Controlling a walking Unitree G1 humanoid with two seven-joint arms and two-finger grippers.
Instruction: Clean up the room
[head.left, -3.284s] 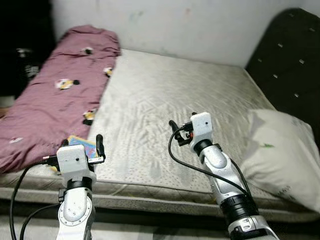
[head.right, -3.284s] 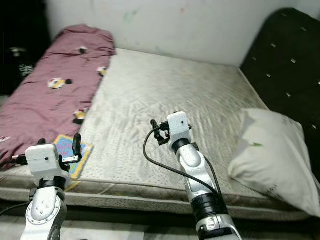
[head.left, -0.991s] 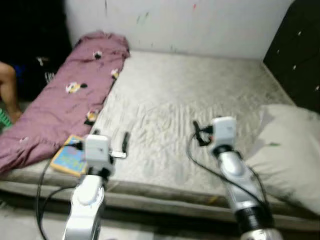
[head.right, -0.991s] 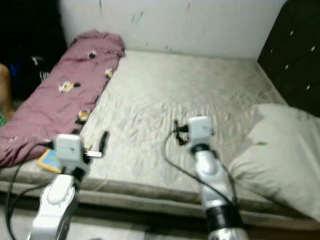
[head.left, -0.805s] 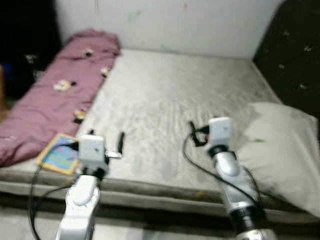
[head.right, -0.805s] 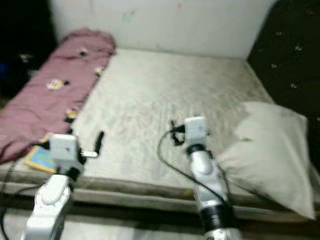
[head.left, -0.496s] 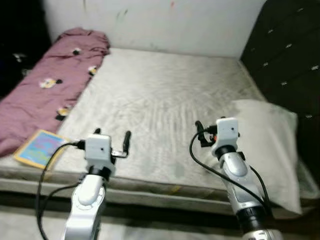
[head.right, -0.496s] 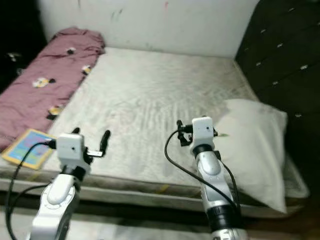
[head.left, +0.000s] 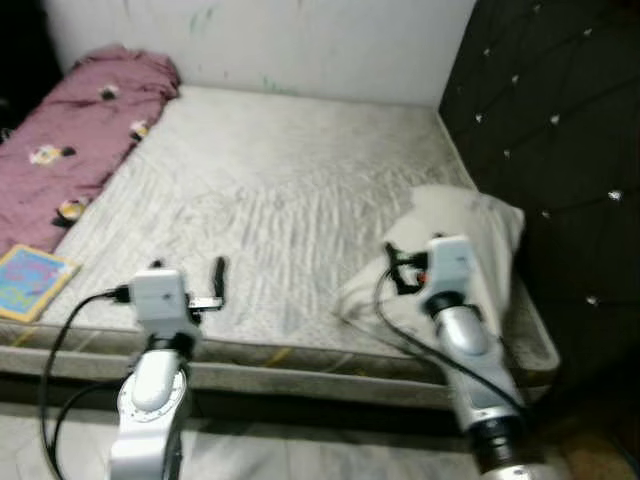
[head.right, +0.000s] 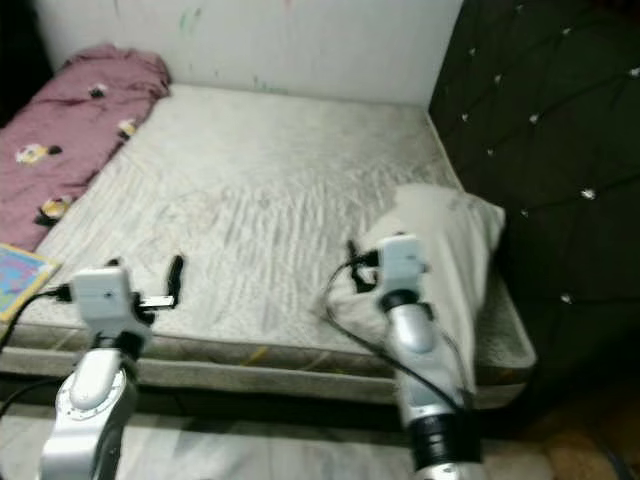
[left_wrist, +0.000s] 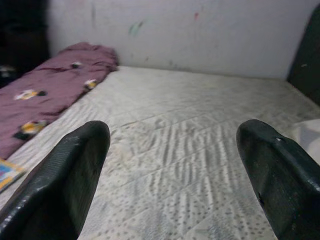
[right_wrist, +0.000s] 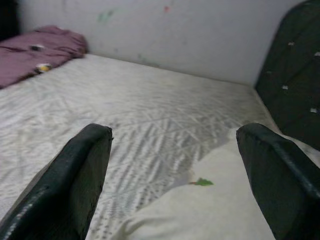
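A bare grey mattress (head.left: 280, 180) lies before me. A white pillow (head.left: 478, 245) rests at its right end, against the black tufted headboard (head.left: 545, 130). A maroon blanket (head.left: 75, 125) with small prints stretches along the far left side, and a colourful book (head.left: 28, 280) lies at the near left corner. My right gripper (head.left: 398, 266) hovers open over the pillow's near left edge; the pillow (right_wrist: 215, 210) lies just beyond its fingers (right_wrist: 75, 175). My left gripper (head.left: 190, 272) is open above the mattress's front edge, holding nothing.
A white wall (head.left: 300, 40) with small paint marks runs behind the bed. The mattress's front edge (head.left: 300, 355) is right below both arms, with bare floor (head.left: 300, 460) beneath. Black cables hang from both wrists.
The whole view has swung to the right: the headboard and pillow now sit nearer the middle, the blanket and book at the far left. Both grippers stay open and empty.
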